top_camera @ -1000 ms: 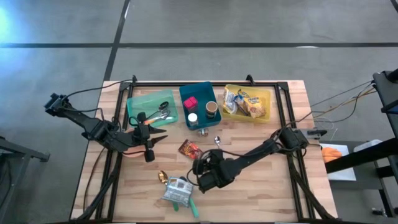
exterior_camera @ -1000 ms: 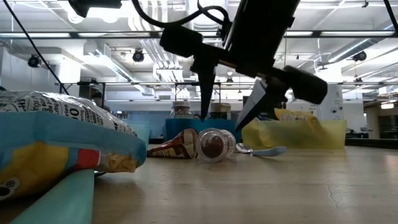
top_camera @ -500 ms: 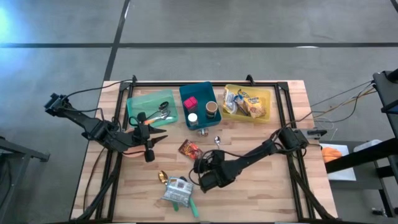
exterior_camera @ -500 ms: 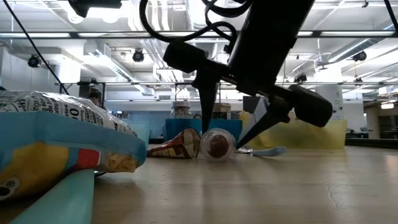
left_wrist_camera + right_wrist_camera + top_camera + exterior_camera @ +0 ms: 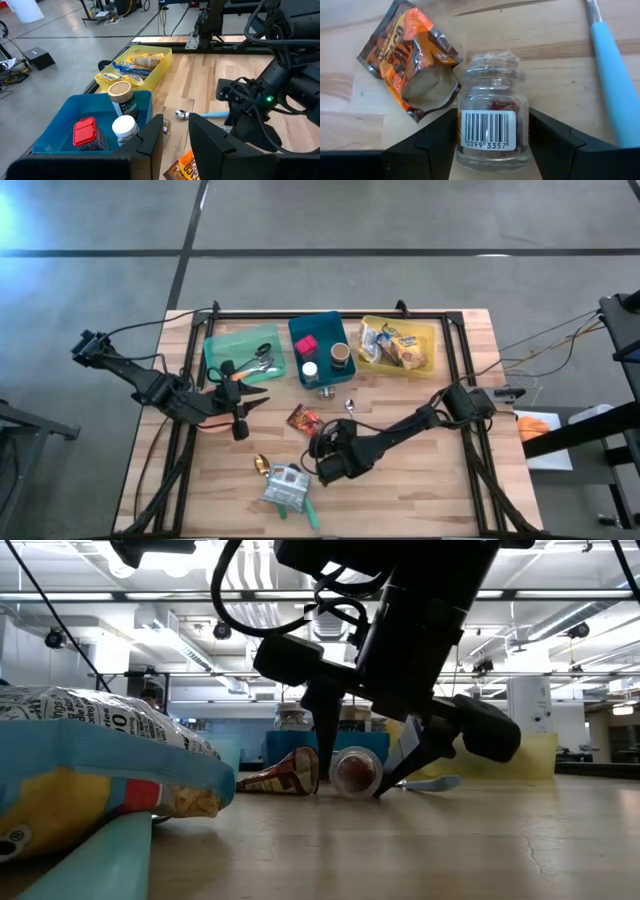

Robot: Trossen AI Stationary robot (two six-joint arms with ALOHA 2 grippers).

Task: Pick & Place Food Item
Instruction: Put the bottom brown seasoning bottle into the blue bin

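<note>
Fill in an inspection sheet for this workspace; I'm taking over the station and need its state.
Surface: wooden table, black frame rails.
Job's things: small glass jar on its side, beside an orange snack wrapper.
Clutter: green bin, blue bin, yellow bin; blue-handled spoon; snack bag.
Grippers: right gripper low, fingers either side of the jar; left gripper waits near the green bin.
Cables: along both arms; loose ones off the right edge.
Surroundings: grey floor, nothing seen of people.
</note>
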